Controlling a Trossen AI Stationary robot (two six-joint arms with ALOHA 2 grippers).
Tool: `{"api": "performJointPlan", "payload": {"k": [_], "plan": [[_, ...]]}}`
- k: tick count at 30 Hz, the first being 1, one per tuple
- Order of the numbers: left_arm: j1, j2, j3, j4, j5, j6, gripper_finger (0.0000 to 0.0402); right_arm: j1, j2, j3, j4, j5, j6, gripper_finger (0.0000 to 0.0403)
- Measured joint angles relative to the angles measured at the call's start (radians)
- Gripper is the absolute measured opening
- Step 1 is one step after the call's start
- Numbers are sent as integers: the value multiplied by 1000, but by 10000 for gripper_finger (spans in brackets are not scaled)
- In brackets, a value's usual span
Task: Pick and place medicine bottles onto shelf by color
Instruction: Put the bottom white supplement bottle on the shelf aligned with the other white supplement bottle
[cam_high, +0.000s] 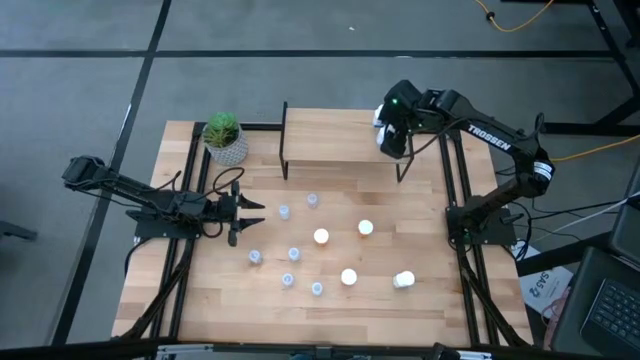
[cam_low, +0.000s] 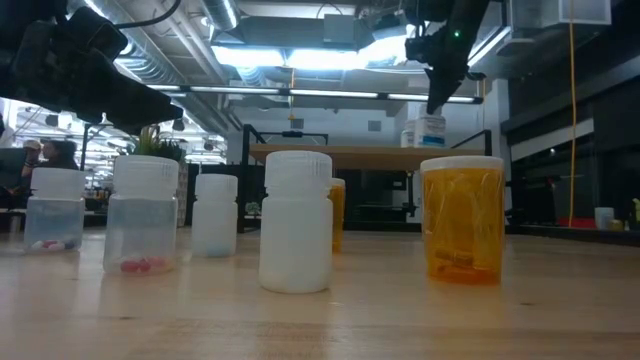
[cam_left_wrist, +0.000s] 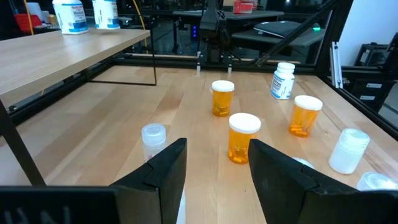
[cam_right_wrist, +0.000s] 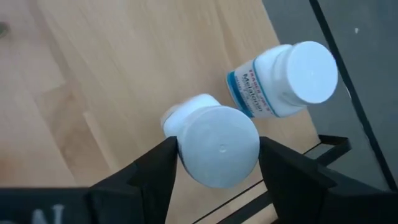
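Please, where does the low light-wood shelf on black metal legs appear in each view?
High view: light-wood shelf, top centre.
Low view: thin board in the background.
Left wrist view: raised board off to the side.
Right wrist view: the wood surface below.
Shared landmark: two white bottles standing on it.

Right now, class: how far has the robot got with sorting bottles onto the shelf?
Done: one white bottle stands on the shelf.
Under way: the right tool is part open around a second white bottle there.
Left: about eleven bottles on the table; the left tool waits open.
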Motion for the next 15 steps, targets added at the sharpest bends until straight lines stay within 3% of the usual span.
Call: {"api": "performJointPlan", "payload": {"k": [10,15], "plan": [[0,0,0,0,0,0,165,0,0,0,1,-1,23,225],[0,0,0,0,0,0,165,0,0,0,1,-1,54,256]]}}
